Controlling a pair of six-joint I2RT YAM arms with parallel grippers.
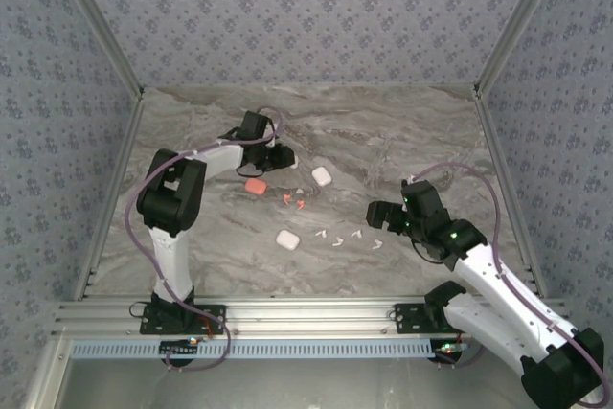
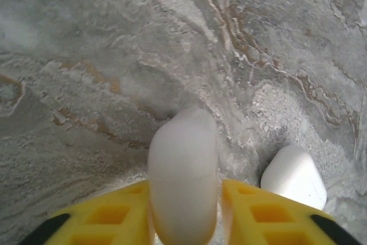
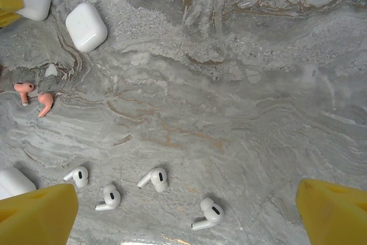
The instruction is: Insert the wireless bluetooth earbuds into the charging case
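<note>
From above, the tiny white stemmed earbuds (image 1: 350,238) lie just below the middle. Left wrist: a smooth white rounded case (image 2: 183,147) stands inside the left claw (image 2: 184,196). I cannot tell if it is squeezed or loose, so it might tip. Right wrist: the right claw (image 3: 186,202) is wide apart over the earbuds, which could roll away. I can read no writing.

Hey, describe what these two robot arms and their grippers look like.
The left arm and right arm have white link shells and black joint housings, with a lilac cable looping along each. Small green lights glow on the right arm. The gripper fingers are bright yellow.
</note>
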